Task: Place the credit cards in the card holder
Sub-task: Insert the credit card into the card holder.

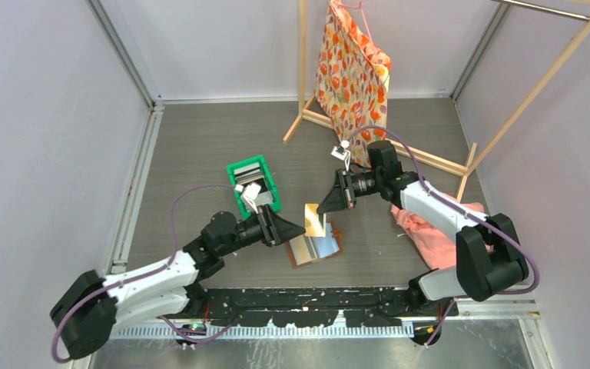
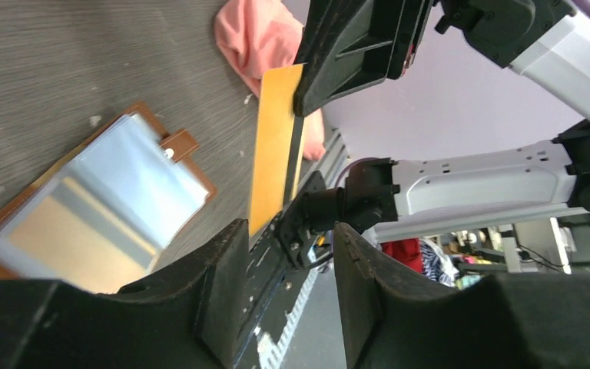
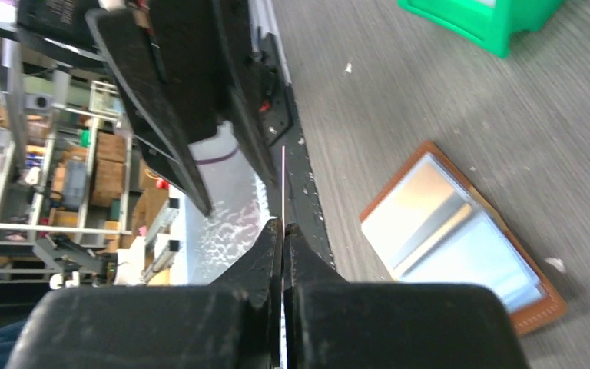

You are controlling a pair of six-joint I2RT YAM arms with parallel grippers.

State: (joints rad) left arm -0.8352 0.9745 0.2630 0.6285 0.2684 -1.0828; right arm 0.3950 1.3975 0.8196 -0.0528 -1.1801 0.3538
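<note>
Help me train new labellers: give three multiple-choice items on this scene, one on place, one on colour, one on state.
1. The card holder lies: A. open on the table between the two arms; B. folded shut by the far wall; C. lifted off the table.
2. The bin is: A. blue; B. green; C. red.
3. The right gripper is: A. wide open; B. shut on nothing; C. shut on the tan card.
Key: 1 A, its light-blue lining faces up between the arms. 2 B, its walls are plainly green. 3 C, its fingers pinch the card's edge, while the left gripper stands open.
</note>
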